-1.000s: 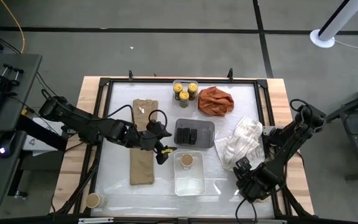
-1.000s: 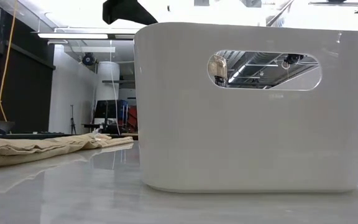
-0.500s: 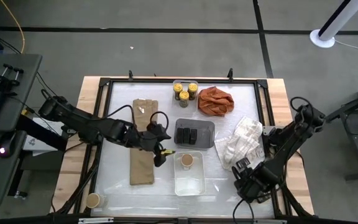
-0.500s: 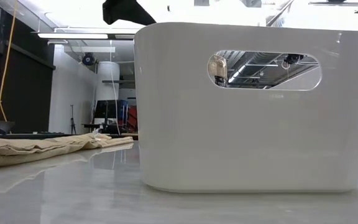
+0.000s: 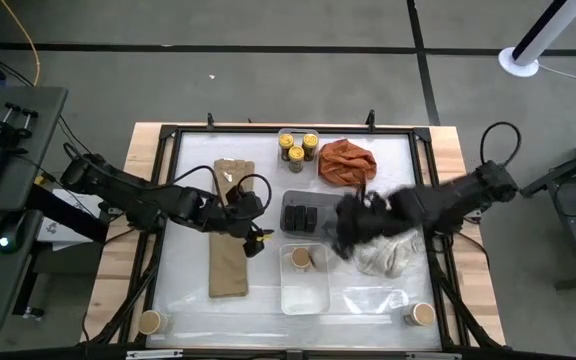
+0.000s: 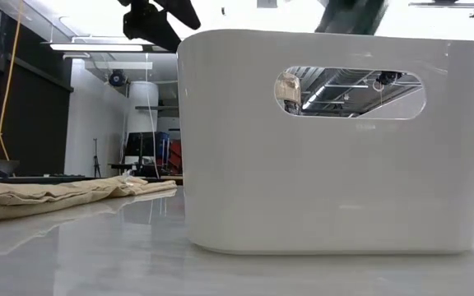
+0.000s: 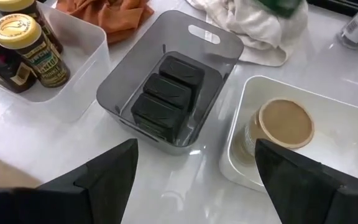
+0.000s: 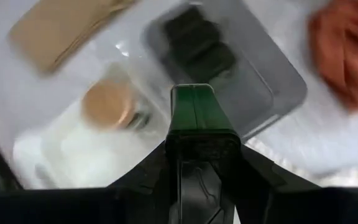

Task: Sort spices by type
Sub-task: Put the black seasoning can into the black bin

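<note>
My right gripper [image 5: 346, 230] hangs blurred over the table's middle, beside the white cloth [image 5: 393, 240], shut on a dark green rectangular tin [image 8: 194, 106]. My left gripper [image 5: 255, 238] hovers open and bare over the tan cloth's right edge, facing the trays. Dark tins [image 7: 166, 92] lie in the grey tray [image 5: 313, 215]. Yellow-lidded jars [image 5: 296, 148] stand in the clear tray at the far side. One tan-topped tub [image 5: 300, 258] stands in the white tray [image 5: 304, 290], a second [image 5: 420, 314] on the table's near right corner, a third [image 5: 150, 322] at the near left, on the mat's edge. My right gripper pinches the green tin by its two long sides [image 8: 185, 140], one finger on each. The tin's free end [image 8: 193, 93] sticks out ahead of the fingers. The fingers slant downward from the table's right side. The tin is lifted clear above the trays.
An orange cloth [image 5: 346, 162] lies at the far side, right of the jars. A tan cloth [image 5: 230, 240] lies lengthwise left of the trays. In the low view the white tray's wall [image 6: 327, 164] fills the picture, the tub [image 6: 288, 89] showing through its handle hole.
My right gripper has risen from the near right corner and swung fast toward the table's middle, rolling as it went. A tan-topped tub now shows at the near right corner where the gripper was. My left gripper has hardly moved.
</note>
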Robot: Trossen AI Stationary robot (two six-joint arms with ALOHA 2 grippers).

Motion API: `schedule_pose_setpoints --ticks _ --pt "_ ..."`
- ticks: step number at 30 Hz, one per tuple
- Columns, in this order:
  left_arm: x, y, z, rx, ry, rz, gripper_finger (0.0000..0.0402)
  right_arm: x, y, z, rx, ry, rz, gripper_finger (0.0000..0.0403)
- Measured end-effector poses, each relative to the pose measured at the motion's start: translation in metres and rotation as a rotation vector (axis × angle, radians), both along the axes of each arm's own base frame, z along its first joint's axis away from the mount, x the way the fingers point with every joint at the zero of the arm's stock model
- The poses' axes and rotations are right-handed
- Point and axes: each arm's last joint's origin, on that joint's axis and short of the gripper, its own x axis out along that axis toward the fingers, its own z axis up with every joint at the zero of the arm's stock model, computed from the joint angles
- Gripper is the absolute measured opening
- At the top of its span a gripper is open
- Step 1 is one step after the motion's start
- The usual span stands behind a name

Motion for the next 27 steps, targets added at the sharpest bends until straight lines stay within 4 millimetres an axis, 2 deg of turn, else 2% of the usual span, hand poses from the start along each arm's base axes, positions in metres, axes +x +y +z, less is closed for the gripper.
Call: schedule_pose_setpoints --ticks 5,10,16,20,27 --pt "-0.002 -0.002 -0.001 0.021 0.026 -0.022 0.0310 0.020 -0.059 -0.024 0.202 0.051 -0.251 0.0119" --pt "-0.010 -0.007 -0.006 0.039 0.098 -0.027 0.0310 0.026 -0.094 -0.054 0.294 0.070 -0.452 0.0125" --pt "-0.020 -0.017 -0.019 0.064 0.150 -0.023 0.0310 0.023 -0.099 -0.085 0.359 0.097 -0.594 0.0121" --pt "-0.023 -0.019 -0.029 0.063 0.167 -0.021 0.0310 0.027 -0.097 -0.103 0.413 0.031 -0.671 0.0124" --pt "-0.026 -0.018 -0.039 0.067 0.188 -0.014 0.0310 0.030 -0.097 -0.120 0.438 0.031 -0.753 0.0135"
